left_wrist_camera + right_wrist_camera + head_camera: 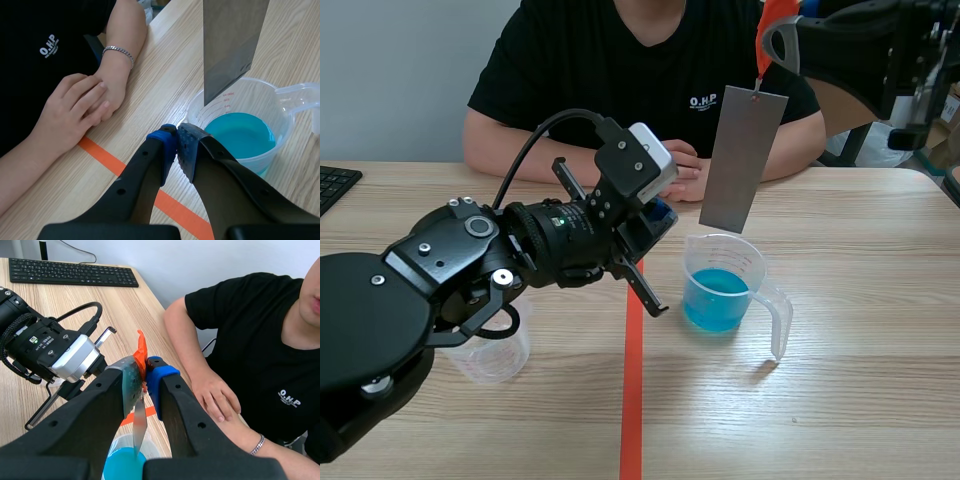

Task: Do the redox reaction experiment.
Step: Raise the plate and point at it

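Wide wooden counter [860, 400], and the grey metal plate [744, 160] hangs upright over the measuring cup [720, 285] of blue liquid, its lower edge near the rim. I'd say it's lined up for a dip. The right tool [145, 375] is clamped on the plate's orange tag [141, 352]. The left tool [177, 145], pads together and empty, sits just beside the cup.

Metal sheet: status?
Left gripper shut, empty, beside measuring cup. Right gripper shut on orange tab; metal sheet hangs over cup, above blue liquid. Path down clear.
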Tool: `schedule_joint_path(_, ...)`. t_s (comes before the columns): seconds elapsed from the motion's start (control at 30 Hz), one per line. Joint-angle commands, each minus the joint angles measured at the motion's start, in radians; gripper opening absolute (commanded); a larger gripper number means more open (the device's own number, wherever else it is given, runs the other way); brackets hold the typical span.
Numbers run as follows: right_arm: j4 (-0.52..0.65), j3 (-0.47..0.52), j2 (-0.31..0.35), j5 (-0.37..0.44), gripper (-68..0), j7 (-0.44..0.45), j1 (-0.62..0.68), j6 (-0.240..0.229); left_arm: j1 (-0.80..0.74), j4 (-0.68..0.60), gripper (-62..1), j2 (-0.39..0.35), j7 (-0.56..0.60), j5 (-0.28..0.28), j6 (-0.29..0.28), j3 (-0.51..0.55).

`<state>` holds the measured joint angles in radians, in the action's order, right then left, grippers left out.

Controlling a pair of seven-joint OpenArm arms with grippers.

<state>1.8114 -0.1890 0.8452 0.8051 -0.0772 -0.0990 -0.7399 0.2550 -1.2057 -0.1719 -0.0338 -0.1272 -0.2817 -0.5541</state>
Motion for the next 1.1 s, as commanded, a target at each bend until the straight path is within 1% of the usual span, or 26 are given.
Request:
schedule_joint_path(0.0,0.011,0.027,0.013,0.018,-65.8,0.015,-0.012,-0.006,0.011,-0.014,-56.3,0.005,0.014,0.007,0.002,0.001)
schedule_joint_path(0.23,0.011,0.027,0.013,0.018,-65.8,0.015,-0.012,-0.006,0.011,-0.014,-56.3,0.005,0.01,0.01,-0.003,0.001)
schedule_joint_path(0.37,0.011,0.027,0.013,0.018,-65.8,0.015,-0.012,-0.006,0.011,-0.014,-56.3,0.005,0.008,0.011,-0.029,0.0)
schedule_joint_path(1.07,0.011,0.027,0.013,0.018,-65.8,0.015,-0.012,-0.006,0.011,-0.014,-56.3,0.005,0.007,0.018,-0.029,0.0)
